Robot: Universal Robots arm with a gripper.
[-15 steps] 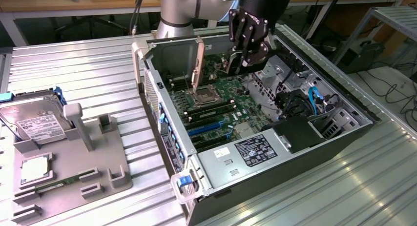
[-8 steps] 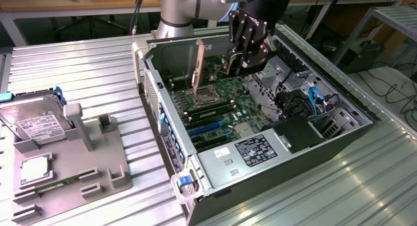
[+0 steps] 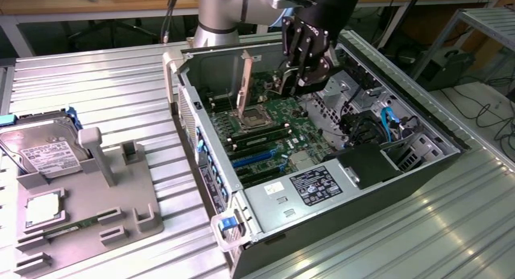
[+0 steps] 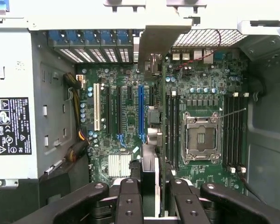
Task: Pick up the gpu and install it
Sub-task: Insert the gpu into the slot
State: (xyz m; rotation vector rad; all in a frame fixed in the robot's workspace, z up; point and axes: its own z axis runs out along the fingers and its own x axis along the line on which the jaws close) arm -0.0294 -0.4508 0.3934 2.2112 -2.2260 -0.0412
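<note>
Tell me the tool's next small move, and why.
Probably ease straight down a little, slowly: the tool grips the gpu edge-on above the motherboard, roughly parallel to the blue slot, and the card is not yet seated.

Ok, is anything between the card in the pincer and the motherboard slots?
Nothing visible does. The thin dark gpu card sits edge-on in the pincer above the green motherboard; the blue slot and the black slots beside it look empty, no cable across them.
</note>
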